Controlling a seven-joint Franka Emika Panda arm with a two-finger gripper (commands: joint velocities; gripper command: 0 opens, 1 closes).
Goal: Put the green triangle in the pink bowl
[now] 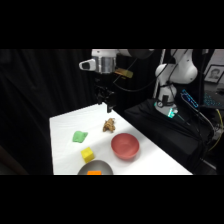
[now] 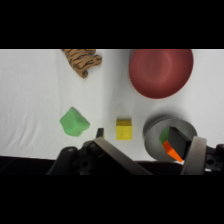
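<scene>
my gripper (image 1: pixel 108 106) hangs above the far edge of the counter (image 1: pixel 65 150), holding nothing; how far its fingers stand apart i cannot tell. the green triangle (image 1: pixel 79 136) lies on the counter near its left edge, well apart from the pink bowl (image 1: pixel 125 146), which sits empty toward the right edge. between them, nearer the front, is a yellow cube (image 1: pixel 88 154). a grey bowl (image 1: pixel 95 168) sits at the front edge with something orange in it. a striped toy tiger (image 1: pixel 109 125) lies below my gripper.

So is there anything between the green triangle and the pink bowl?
Only bare white table. In the side view, the green triangle and pink bowl have an open stretch between them; the yellow cube sits just below it.
</scene>
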